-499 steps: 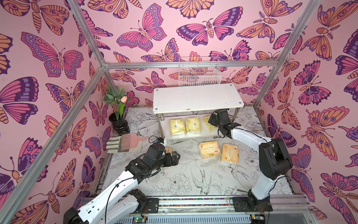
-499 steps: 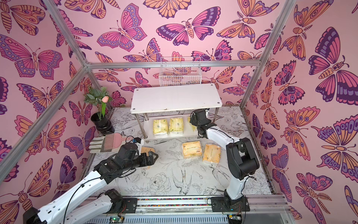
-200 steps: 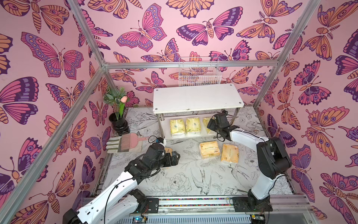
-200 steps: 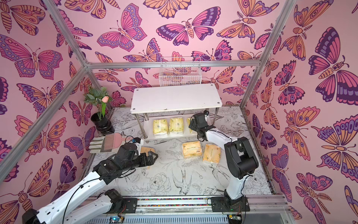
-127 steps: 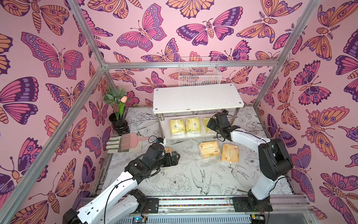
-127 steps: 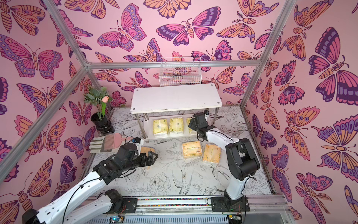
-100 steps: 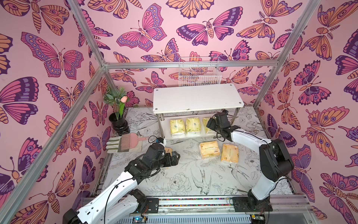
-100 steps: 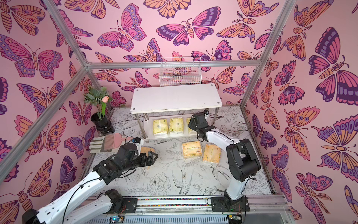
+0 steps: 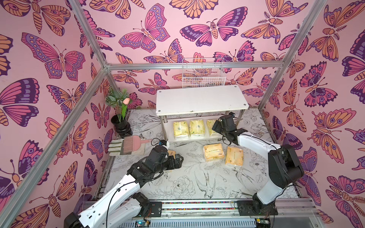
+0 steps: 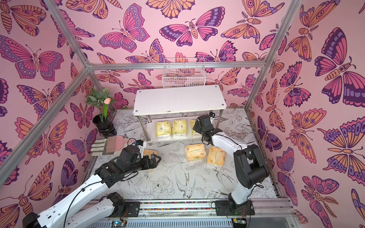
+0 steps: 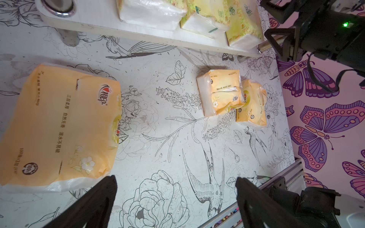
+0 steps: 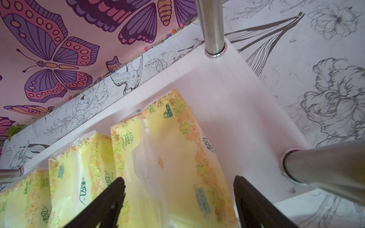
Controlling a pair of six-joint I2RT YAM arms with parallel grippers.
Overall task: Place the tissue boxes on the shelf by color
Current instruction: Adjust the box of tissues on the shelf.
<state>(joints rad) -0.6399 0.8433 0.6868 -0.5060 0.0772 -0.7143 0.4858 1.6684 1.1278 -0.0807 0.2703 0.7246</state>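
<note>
Because each tissue pack is soft paper in slick plastic wrap, it probably weighs little, dents under a pinch and may slip in the jaws. A hold across the short width at mid-length looks safest. Taking the back wall as twelve o'clock, three pale packs (image 9: 180,129) lie side by side on the lower board (image 9: 189,139) of the shelf (image 9: 201,99), at twelve on the table (image 9: 197,181). The right gripper (image 12: 178,181) hangs over the rightmost one, jaws spread wide and clasping nothing.

Two orange packs (image 9: 214,152) lie close together just off centre toward three o'clock. A third orange pack (image 11: 59,126) lies toward nine, just beside the left gripper (image 11: 175,178), which is also spread and empty.

With open air above it, the top board (image 10: 178,99) can take packs straight from overhead. The lower tier is tighter, since chrome posts (image 12: 212,25) stand at its corners and the top board roofs it. A wire basket (image 9: 202,74) hangs behind at twelve. A vase (image 9: 120,126) stands at ten and a brush (image 9: 128,146) lies at nine on the table's edge.
</note>
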